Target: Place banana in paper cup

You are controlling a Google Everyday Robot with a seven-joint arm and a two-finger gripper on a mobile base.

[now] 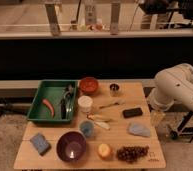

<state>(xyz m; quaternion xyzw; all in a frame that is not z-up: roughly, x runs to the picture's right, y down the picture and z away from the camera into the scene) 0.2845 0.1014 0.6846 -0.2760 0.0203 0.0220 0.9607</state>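
The banana [100,121] is a slim pale piece lying flat near the middle of the wooden table [150,160]. The white paper cup [85,103] stands upright just behind and to the left of it, beside the green tray. My white arm [176,90] comes in from the right. My gripper [157,118] hangs at the table's right edge, well to the right of the banana and the cup, and nothing shows in it.
The green tray [40,95] holds a red-orange curved piece [48,106] and dark utensils. Around the banana are a red bowl [89,85], metal cup [114,89], thin yellowish stick [110,105], black block [132,112], blue cup [87,129], purple bowl [71,145], blue sponge [40,143], orange fruit [104,150], grapes [132,152] and grey cloth [139,130].
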